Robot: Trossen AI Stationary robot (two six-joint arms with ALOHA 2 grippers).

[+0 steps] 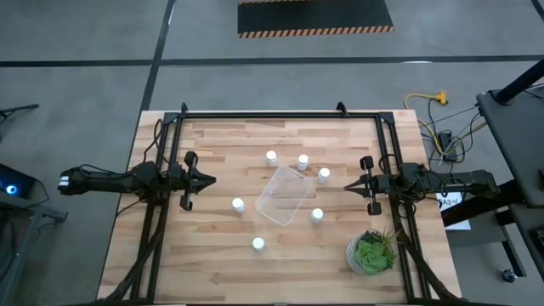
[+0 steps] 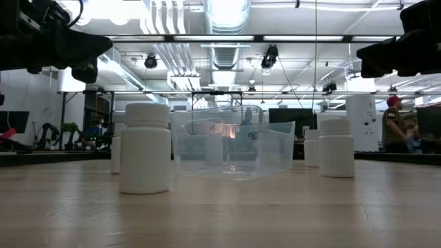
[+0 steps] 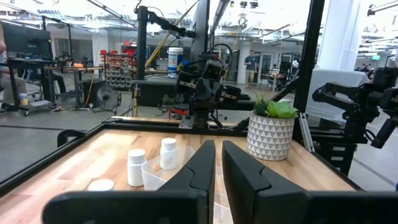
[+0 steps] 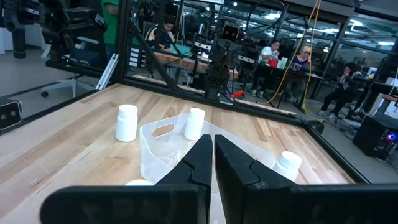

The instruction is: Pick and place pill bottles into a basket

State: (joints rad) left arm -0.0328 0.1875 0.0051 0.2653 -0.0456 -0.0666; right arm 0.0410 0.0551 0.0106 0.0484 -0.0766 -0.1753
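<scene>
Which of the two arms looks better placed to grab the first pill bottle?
Probably the right. Its end effector sits close to the pill bottle just beside the empty clear bin. The left end effector is a bit farther from its nearest bottle. It is a close call.

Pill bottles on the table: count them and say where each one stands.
6, all outside the basket: three along its far side, one toward the left arm, one toward the plant, one nearest the front edge.
</scene>
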